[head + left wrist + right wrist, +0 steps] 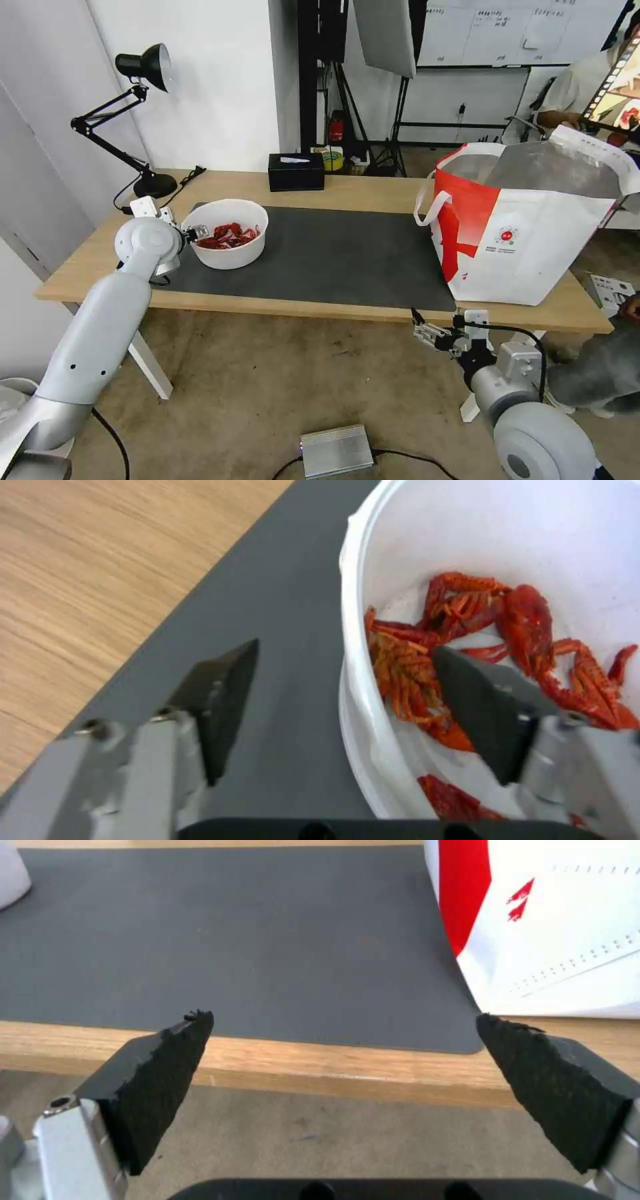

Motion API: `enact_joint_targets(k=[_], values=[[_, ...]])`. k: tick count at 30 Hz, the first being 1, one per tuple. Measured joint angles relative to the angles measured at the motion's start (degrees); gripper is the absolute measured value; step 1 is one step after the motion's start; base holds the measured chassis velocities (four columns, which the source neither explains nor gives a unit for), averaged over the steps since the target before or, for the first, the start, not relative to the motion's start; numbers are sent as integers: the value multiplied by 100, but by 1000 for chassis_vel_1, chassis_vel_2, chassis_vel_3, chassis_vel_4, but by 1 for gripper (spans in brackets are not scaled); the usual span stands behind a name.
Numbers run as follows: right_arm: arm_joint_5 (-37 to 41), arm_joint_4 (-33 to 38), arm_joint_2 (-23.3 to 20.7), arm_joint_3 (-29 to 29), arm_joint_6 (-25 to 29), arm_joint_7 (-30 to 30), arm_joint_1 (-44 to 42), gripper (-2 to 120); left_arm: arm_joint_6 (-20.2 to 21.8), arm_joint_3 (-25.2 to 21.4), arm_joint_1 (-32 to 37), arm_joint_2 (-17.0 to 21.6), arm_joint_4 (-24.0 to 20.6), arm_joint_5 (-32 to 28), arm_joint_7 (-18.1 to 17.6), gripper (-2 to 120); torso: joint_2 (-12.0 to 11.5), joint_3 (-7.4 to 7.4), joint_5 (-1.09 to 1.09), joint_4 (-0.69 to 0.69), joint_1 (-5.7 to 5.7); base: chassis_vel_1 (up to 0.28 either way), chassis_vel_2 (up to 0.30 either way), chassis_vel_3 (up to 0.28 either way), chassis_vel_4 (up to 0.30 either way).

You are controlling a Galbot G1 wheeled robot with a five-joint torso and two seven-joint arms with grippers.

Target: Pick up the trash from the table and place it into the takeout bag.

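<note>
The table is seen from above by the head view. The bowl at 10 o'clock is seen close by the left wrist view; the mat is shared by all views.

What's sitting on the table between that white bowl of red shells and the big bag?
Nothing: in the head view only bare dark grey mat stretches between the white bowl and the takeout bag.

both claws agape
</note>
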Motion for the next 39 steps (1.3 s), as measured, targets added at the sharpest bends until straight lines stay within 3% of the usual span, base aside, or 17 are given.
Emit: enact_joint_targets(k=[19, 39], values=[[0, 0, 0, 0, 0, 0, 0, 100, -3, -14, 64, 105, -74, -10, -8, 1, 0, 0, 0, 0, 0, 0, 0, 0, 0], [0, 0, 0, 0, 0, 0, 0, 100, -4, -5, 19, 61, -226, -32, -16, 0, 0, 0, 0, 0, 0, 0, 0, 0, 0]])
